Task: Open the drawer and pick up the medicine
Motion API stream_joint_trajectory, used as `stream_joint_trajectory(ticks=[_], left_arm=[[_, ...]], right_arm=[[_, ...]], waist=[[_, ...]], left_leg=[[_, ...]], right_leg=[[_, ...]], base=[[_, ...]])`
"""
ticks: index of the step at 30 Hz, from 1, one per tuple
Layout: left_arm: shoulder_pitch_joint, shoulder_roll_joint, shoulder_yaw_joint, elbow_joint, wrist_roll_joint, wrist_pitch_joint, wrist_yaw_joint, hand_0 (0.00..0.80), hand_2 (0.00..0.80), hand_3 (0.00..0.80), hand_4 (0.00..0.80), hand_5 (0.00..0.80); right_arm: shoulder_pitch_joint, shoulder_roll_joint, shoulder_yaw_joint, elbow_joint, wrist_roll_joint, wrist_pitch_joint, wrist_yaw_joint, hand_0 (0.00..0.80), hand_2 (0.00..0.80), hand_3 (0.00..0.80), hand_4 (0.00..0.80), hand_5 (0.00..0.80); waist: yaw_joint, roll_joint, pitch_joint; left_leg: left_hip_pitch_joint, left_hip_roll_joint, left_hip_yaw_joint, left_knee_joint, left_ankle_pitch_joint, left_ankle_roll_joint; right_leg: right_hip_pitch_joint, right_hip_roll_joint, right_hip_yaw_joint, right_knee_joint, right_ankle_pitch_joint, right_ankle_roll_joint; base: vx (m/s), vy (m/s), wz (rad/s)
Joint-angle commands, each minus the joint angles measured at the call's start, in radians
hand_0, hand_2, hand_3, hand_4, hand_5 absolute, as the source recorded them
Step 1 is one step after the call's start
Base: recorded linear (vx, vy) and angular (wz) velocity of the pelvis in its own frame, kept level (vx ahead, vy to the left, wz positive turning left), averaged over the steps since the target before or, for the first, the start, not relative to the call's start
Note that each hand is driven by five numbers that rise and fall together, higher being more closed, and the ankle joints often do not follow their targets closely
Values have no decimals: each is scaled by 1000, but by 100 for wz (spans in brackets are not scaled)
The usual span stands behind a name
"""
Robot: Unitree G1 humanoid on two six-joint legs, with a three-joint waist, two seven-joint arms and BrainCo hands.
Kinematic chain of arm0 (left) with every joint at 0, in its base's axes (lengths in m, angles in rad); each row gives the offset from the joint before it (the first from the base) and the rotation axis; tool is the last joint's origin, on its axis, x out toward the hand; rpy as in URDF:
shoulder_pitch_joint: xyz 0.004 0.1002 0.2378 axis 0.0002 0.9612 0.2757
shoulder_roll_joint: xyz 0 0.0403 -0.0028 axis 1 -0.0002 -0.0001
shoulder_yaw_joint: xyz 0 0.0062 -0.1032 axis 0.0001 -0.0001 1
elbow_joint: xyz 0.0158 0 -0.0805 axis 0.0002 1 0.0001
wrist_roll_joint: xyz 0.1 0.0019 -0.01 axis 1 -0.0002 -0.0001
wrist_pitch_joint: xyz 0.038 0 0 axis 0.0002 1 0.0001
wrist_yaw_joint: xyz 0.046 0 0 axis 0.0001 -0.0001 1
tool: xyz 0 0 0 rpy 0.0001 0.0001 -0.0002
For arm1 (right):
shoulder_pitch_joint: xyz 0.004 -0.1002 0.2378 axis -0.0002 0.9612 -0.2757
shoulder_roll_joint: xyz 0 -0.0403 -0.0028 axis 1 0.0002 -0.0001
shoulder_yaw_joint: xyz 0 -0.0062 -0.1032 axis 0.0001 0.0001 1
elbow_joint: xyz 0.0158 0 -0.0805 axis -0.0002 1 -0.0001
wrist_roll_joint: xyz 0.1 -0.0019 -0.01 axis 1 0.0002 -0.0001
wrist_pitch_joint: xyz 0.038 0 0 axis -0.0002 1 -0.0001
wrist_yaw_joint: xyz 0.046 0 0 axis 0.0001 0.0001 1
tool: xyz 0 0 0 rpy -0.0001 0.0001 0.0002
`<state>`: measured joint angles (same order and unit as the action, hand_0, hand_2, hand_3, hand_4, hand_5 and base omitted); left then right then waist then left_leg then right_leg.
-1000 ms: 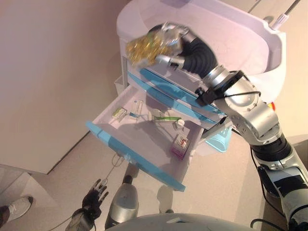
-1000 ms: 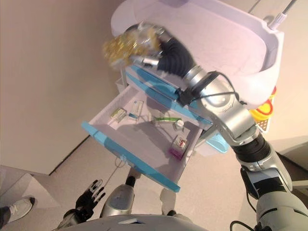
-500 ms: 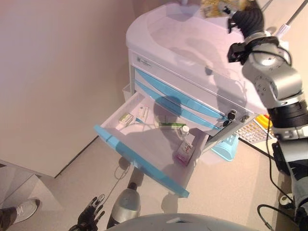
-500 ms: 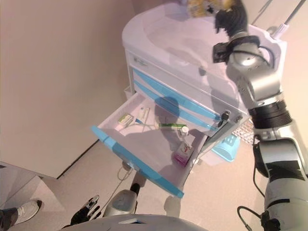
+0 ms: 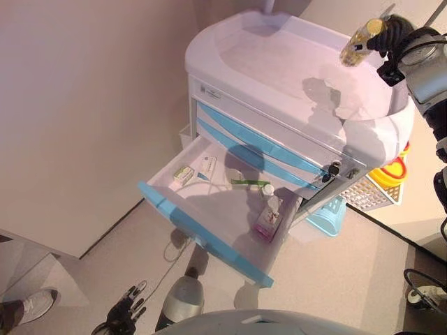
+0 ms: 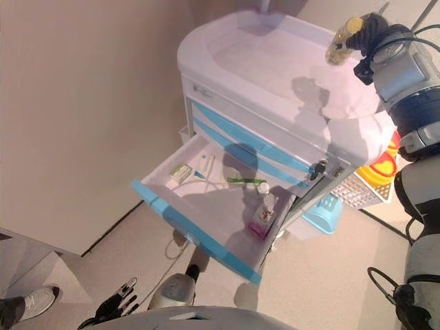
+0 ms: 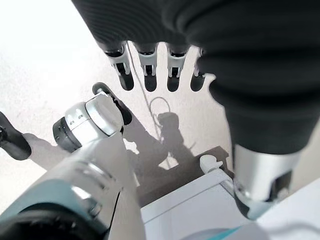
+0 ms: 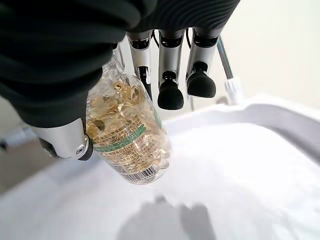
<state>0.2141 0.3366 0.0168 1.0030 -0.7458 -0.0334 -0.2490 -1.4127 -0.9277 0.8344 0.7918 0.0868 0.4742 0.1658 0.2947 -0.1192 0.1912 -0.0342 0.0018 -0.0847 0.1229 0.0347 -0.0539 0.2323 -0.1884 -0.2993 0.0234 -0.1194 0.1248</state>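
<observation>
The white cart's third drawer [image 5: 209,209] down, with a blue front [image 5: 202,234], stands pulled open. My right hand [image 5: 397,29] is up at the far right edge of the cart top [image 5: 279,63]. It is shut on a clear bottle of yellow capsules [image 5: 358,45] and holds it in the air above the top. The right wrist view shows the fingers [image 8: 171,75] and thumb curled round the bottle [image 8: 127,135]. My left hand [image 5: 124,317] hangs low beside the floor with its fingers [image 7: 150,70] straight and empty.
In the drawer lie small boxes [image 5: 185,173], a green tube [image 5: 244,183], a small white bottle [image 5: 268,189] and a pink box [image 5: 267,218]. Two shut blue-fronted drawers sit above. A light blue bin [image 5: 328,213] and a yellow-and-white basket [image 5: 387,181] stand right of the cart. A person's shoe [image 5: 24,307] shows at lower left.
My right hand has carried the capsule bottle from the cart top's near left across to the right, over the far right of the cart top. The view has also shifted.
</observation>
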Motion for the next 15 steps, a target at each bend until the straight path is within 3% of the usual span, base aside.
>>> stream_joint_trajectory(ticks=[1, 9, 15], left_arm=[[14, 69, -29, -25, -13, 6, -3, 0, 0, 0, 0, 0], [16, 68, -42, -38, -4, 5, -7, 0, 0, 0, 0, 0], [19, 69, -48, -45, -3, 2, -17, 0, 0, 0, 0, 0]], right_arm=[[-122, -50, 65, 11, -33, -60, 46, 800, 800, 800, 800, 800], [-27, -8, -25, 122, -10, -140, 68, 800, 800, 800, 800, 800], [34, 27, -72, 147, -34, -142, 69, 800, 800, 800, 800, 800]], waist=[[37, -28, -16], [58, -22, 0], [67, -12, 12]], left_leg=[[74, 7, -24, -15, -88, 43], [66, 1, -35, -7, -92, 47], [59, 1, -39, 1, -91, 47]], right_leg=[[-94, -61, -34, 78, 121, 15], [-90, -64, -42, 80, 117, 17], [-94, -66, -42, 86, 115, 18]], base=[[0, 0, 0], [0, 0, 0], [0, 0, 0]])
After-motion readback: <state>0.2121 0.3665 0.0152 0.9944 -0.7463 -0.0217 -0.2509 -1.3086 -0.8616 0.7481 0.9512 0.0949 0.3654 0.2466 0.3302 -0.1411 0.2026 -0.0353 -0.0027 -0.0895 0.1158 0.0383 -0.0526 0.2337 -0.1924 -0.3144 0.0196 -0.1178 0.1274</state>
